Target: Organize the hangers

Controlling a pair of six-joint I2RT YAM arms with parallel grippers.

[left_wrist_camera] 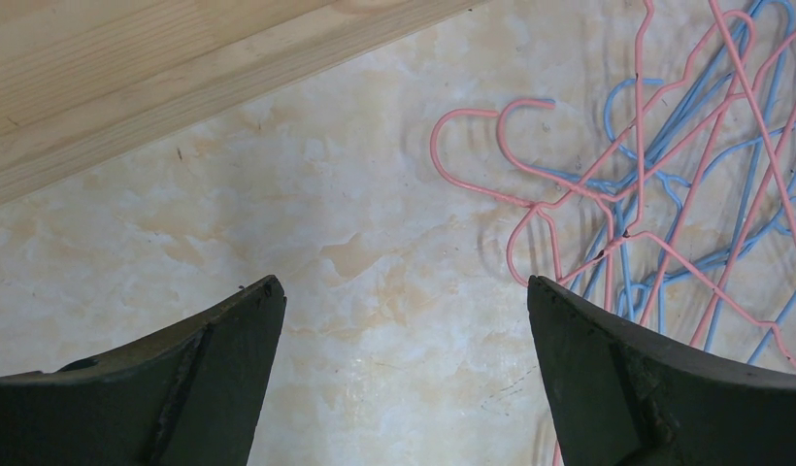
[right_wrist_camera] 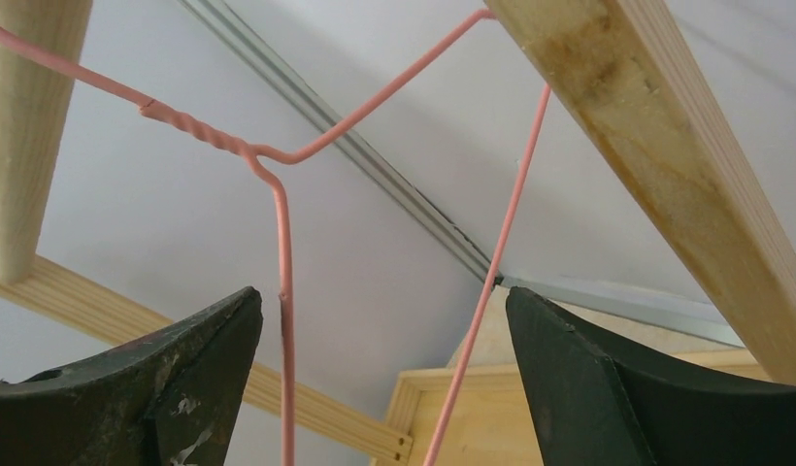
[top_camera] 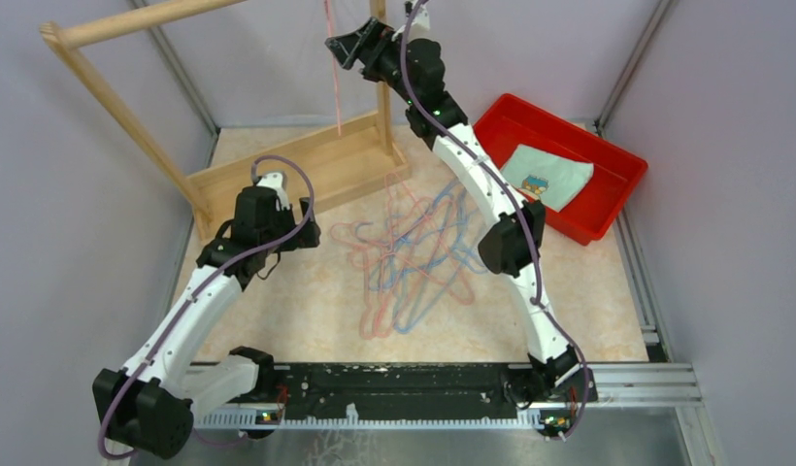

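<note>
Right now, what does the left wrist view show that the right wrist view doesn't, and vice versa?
Left wrist only: a tangled pile of pink and blue hangers on the table, near the rack's base board. Right wrist only: one pink hanger up by the rack's rod, its wire inside the open right gripper. Both: rack wood, pink wire, open fingers; the left gripper is empty.

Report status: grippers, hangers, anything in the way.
Left gripper open, low over table beside hanger pile. Right gripper open up at wooden rack, one pink hanger hanging between its jaws, ungripped. Pile tangled, pink and blue interlocked.
</note>
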